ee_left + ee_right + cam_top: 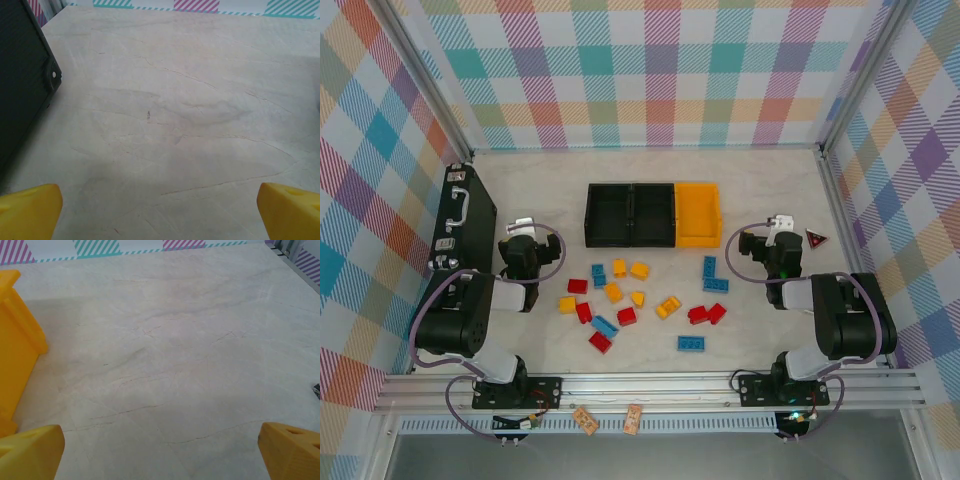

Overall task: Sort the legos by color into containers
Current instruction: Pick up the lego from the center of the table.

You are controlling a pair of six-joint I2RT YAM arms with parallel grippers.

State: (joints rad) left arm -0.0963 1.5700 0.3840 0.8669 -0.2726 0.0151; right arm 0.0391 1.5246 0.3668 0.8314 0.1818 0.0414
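Observation:
Several legos in red (584, 312), yellow-orange (640, 269) and blue (692, 344) lie scattered on the table's middle, in front of the containers. The containers stand in a row: two black bins (610, 215) and one orange-yellow bin (698, 213), all looking empty. My left gripper (523, 228) is left of the legos, open over bare table, its yellow fingertips (30, 210) wide apart. To the right of the legos my right gripper (780, 228) is also open, with nothing between its fingertips (290, 450). The orange-yellow bin's corner (17, 340) shows at the left of the right wrist view.
A black briefcase (465, 215) lies along the left wall, close to my left gripper, its side (22, 85) at the left of that wrist view. A small red-and-black triangle (816, 238) sits by the right wall. Checked walls enclose the table.

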